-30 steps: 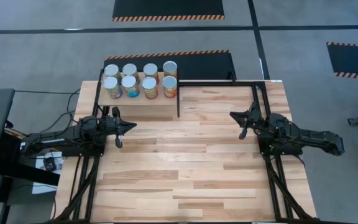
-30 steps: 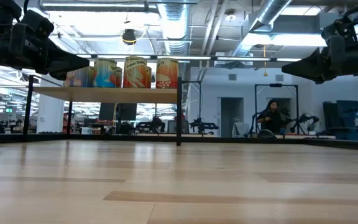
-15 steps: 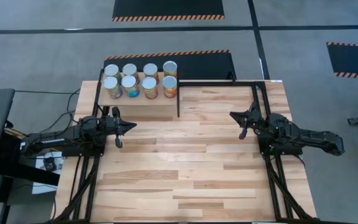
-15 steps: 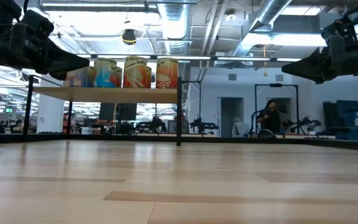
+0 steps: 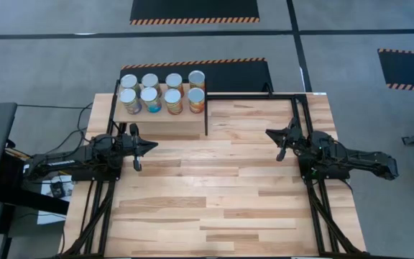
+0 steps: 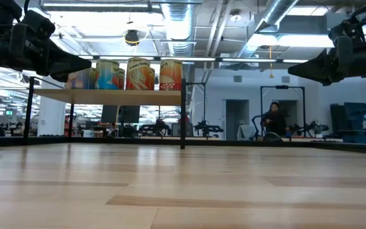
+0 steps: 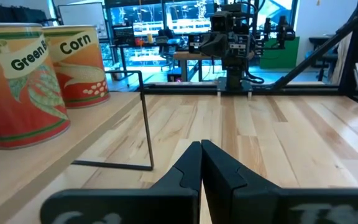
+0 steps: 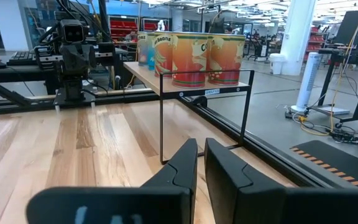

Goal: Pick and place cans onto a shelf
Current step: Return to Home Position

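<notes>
- High view: eight cans (image 5: 162, 91) fill the shelf (image 5: 164, 126) in two rows; placing looks finished.
- Left hand (image 5: 154, 144) near the shelf, right hand (image 5: 268, 133) well apart from it, the left closed, the right slightly open, both empty, likely parked.

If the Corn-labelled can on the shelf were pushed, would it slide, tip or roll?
The Corn can stands upright on a flat base on the shelf, so a low push would probably slide it. Pushed high, it might tip, and its round wall would then likely roll. Its shiny lid suggests stiff metal.
</notes>
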